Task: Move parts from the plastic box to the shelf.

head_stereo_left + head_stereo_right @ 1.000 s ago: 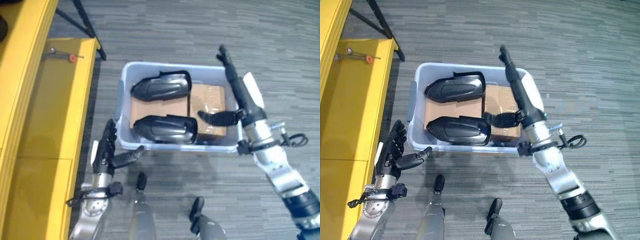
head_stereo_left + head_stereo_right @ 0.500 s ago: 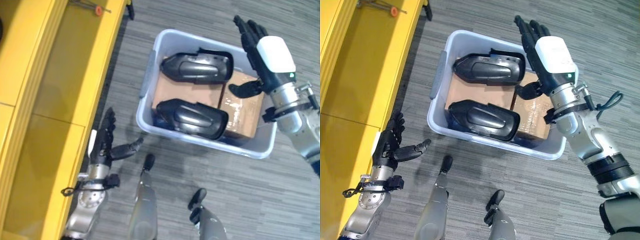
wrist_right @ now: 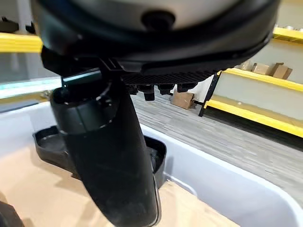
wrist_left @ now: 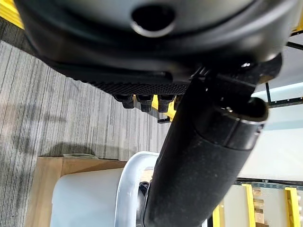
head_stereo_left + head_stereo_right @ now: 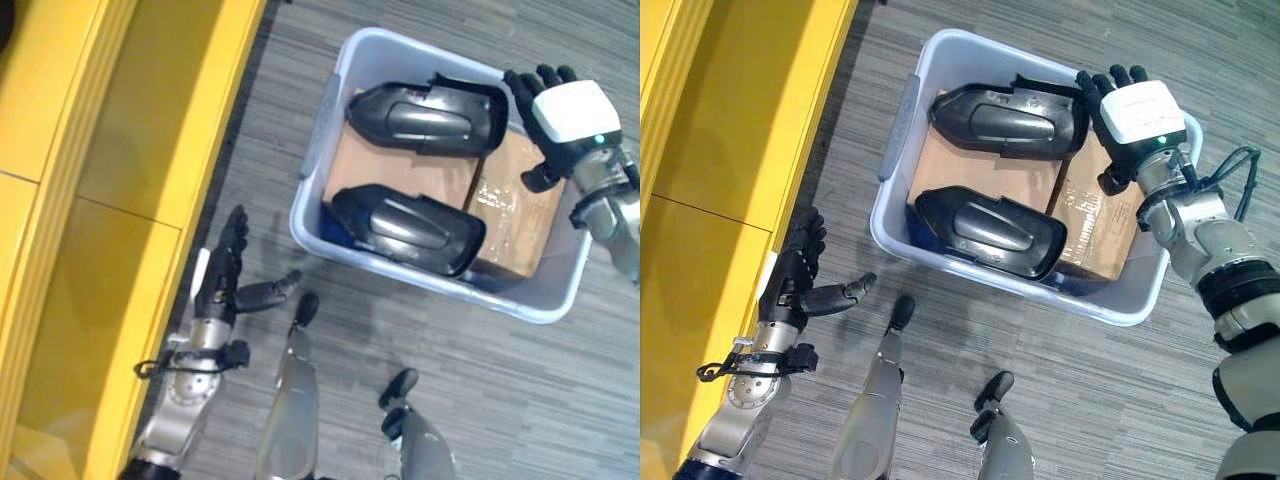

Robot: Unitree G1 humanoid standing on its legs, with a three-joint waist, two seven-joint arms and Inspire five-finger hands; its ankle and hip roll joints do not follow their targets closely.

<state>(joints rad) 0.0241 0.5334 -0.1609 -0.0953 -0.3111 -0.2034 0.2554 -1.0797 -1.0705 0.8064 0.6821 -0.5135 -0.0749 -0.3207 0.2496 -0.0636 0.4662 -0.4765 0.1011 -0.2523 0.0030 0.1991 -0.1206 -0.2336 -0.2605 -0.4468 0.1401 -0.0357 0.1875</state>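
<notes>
A pale blue plastic box point(image 5: 318, 160) stands on the floor with two black moulded parts in it. The far part point(image 5: 425, 116) and the near part point(image 5: 405, 226) lie on cardboard boxes point(image 5: 520, 215). My right hand point(image 5: 1135, 120) hovers over the box's far right corner beside the far part, fingers straight, holding nothing. In the right wrist view the far part point(image 3: 49, 142) and the box wall point(image 3: 208, 177) show past that hand. My left hand point(image 5: 222, 285) hangs open over the floor between the box and the yellow shelf point(image 5: 130, 160). The box rim point(image 4: 125, 189) shows in the left wrist view.
The yellow shelf runs along the left side, its surface bare here. Grey striped carpet point(image 5: 480, 380) surrounds the box. More yellow racking point(image 3: 265, 90) and cardboard boxes stand in the distance in the right wrist view.
The camera has shifted, so box and shelf sit differently in the picture. My right hand has come down from above the box's far rim to the far right corner by the far part.
</notes>
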